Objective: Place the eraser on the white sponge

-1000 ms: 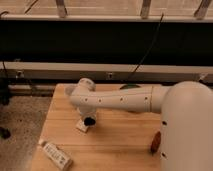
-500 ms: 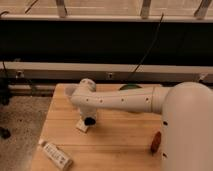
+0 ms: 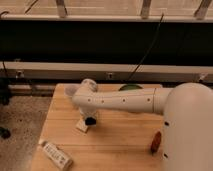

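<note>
The white sponge (image 3: pixel 82 125) is a small flat off-white block on the wooden table (image 3: pixel 120 145), left of centre. My gripper (image 3: pixel 90 120) hangs at the end of the white arm (image 3: pixel 120 101), which reaches in from the right. It shows as a dark tip right at the sponge's right end, touching or just above it. I cannot make out the eraser as separate from that dark tip.
A longer white labelled bar (image 3: pixel 55 154) lies near the table's front left corner. A brown object (image 3: pixel 156 142) sits at the right beside my white body (image 3: pixel 189 130). A green thing (image 3: pixel 130 87) and a pale object (image 3: pixel 70 90) are at the back edge.
</note>
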Robot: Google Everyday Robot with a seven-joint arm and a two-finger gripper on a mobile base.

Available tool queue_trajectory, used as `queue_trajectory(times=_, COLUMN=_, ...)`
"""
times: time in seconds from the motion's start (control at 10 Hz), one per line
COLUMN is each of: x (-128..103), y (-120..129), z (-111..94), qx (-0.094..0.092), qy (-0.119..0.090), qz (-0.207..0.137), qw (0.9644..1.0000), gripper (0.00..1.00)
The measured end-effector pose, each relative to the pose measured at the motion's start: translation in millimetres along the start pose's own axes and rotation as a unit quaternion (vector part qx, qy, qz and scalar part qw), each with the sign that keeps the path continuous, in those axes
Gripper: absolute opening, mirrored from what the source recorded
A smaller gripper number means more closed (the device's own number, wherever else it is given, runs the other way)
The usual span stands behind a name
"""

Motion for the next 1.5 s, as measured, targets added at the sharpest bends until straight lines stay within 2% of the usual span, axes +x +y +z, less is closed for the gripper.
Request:
queue_trajectory(times=0.8, x=3.8, y=2.0, z=2.3, qx=0.006, qy=0.008, qz=-0.008, qw=0.9999, gripper=0.2)
queue_trajectory(times=0.9, x=4.0, y=1.9, z=2.6, qx=0.007, qy=0.008, qz=-0.01, qw=0.9999, gripper=0.23)
queue_trajectory(times=1.1, x=5.4, y=3.5, z=2.4, qx=0.008, qy=0.011, qz=-0.011, qw=0.9998, gripper=0.39)
queue_trajectory(times=1.5, x=6.5, y=3.8, z=2.7, qx=0.011, qy=0.014, qz=-0.016, qw=0.9997, gripper=0.42)
